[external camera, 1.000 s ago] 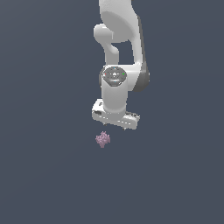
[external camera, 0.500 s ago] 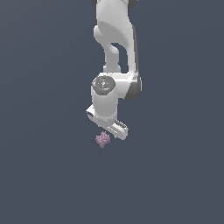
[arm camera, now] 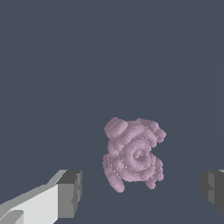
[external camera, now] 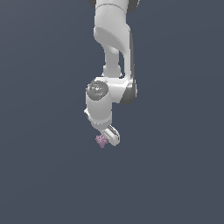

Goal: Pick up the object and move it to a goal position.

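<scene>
Lower now vs a sec ago, the end effector (external camera: 106,139) has dropped right down by the pink lumpy object (external camera: 101,140). Its fingers (arm camera: 70,194) are wide apart w/ the object between them, nothing held. Object sits on the dark floor (external camera: 43,175).

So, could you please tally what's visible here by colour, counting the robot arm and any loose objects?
White robot arm with its gripper: 1
Pinkish-purple lumpy object: 1
Total: 2
</scene>
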Motion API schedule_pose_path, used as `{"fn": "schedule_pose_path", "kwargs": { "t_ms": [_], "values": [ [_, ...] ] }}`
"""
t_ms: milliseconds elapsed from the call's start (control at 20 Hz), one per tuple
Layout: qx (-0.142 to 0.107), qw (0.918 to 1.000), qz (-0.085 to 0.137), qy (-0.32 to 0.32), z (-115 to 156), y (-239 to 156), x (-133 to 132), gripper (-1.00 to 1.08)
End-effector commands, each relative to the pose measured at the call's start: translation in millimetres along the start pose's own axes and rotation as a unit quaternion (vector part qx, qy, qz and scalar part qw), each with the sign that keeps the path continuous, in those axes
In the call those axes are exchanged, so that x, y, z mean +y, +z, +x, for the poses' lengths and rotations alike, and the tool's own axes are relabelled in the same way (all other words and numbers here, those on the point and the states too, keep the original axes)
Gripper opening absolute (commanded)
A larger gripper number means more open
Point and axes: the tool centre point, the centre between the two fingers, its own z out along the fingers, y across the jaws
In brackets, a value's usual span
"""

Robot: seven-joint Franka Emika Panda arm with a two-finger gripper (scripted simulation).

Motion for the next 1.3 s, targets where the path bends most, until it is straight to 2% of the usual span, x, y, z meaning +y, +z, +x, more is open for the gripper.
{"fn": "schedule_pose_path", "kwargs": {
  "t_ms": [0, 450, 900, 1150, 1200, 1250],
  "values": [
    [0.001, 0.9999, 0.000, 0.015, 3, 2, 1, 1.00],
    [0.002, 0.9997, 0.000, 0.023, 5, 7, 2, 1.00],
    [0.002, 0.9997, 0.000, 0.026, 4, 48, 4, 1.00],
    [0.002, 0.9997, 0.000, 0.026, 5, 54, 2, 1.00],
    [0.002, 0.9997, 0.000, 0.026, 5, 54, 2, -1.00],
    [0.002, 0.9997, 0.000, 0.026, 5, 54, 2, -1.00]
  ]
}}
